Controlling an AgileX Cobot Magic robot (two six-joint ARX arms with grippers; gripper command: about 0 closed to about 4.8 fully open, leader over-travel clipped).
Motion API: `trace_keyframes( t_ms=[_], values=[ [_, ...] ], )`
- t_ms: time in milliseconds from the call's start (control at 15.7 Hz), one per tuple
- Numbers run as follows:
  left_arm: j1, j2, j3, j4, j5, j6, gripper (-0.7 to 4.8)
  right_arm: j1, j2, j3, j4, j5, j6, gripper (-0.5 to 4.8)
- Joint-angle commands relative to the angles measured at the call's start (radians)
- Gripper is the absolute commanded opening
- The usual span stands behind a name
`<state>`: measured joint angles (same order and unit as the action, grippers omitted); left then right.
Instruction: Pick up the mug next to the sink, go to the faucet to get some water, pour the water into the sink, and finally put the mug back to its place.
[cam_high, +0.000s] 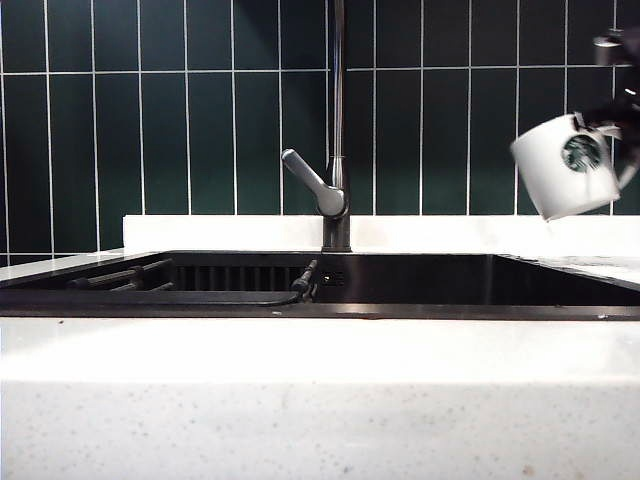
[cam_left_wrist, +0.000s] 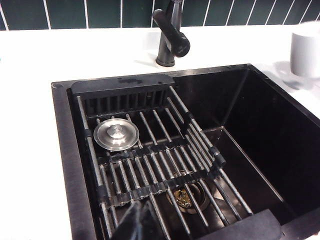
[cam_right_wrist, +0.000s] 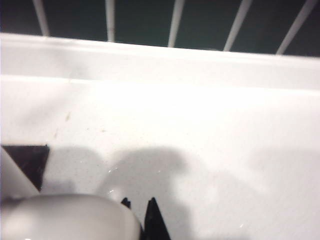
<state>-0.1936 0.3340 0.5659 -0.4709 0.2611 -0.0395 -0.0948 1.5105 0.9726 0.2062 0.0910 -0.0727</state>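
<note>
Both grippers read closed to me: the right gripper (cam_right_wrist: 142, 212) grips the mug (cam_high: 567, 165), tilted in the air above the counter (cam_high: 590, 240) right of the sink (cam_high: 420, 285). My left gripper (cam_left_wrist: 137, 222), jaws pinched together and holding nothing, hangs over the sink's near edge, faucet (cam_high: 335, 190) at the far side

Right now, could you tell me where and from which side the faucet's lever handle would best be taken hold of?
Probably at the free upper end of the lever handle, coming from the left of the exterior view. It slants up and left away from the faucet pipe, so that tip stands clear. The left pincer, shut, hangs over the sink; the right pincer is shut on the mug.
</note>
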Motion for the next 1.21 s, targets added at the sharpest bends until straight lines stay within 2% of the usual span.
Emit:
trace_keyframes(
  t_ms=[64, 191, 319, 638, 1212],
  values=[
    [0.000, 0.000, 0.003, 0.008, 0.005, -0.002, -0.06, -0.037, -0.028, -0.130, 0.346, -0.045, 0.077, -0.01],
    [0.000, 0.000, 0.003, 0.008, 0.005, -0.002, -0.06, -0.040, -0.027, -0.198, 0.441, -0.045, 0.080, -0.02],
    [0.000, 0.000, 0.003, 0.008, 0.005, -0.002, -0.06, -0.046, -0.019, -0.251, 0.466, -0.045, 0.137, -0.02],
    [0.000, 0.000, 0.003, 0.007, 0.005, -0.002, -0.06, -0.056, 0.016, -0.266, 0.520, -0.012, 0.238, -0.01],
    [0.000, 0.000, 0.003, 0.004, 0.004, -0.002, -0.06, -0.057, 0.056, -0.304, 0.514, -0.011, 0.232, -0.02]
  ],
)
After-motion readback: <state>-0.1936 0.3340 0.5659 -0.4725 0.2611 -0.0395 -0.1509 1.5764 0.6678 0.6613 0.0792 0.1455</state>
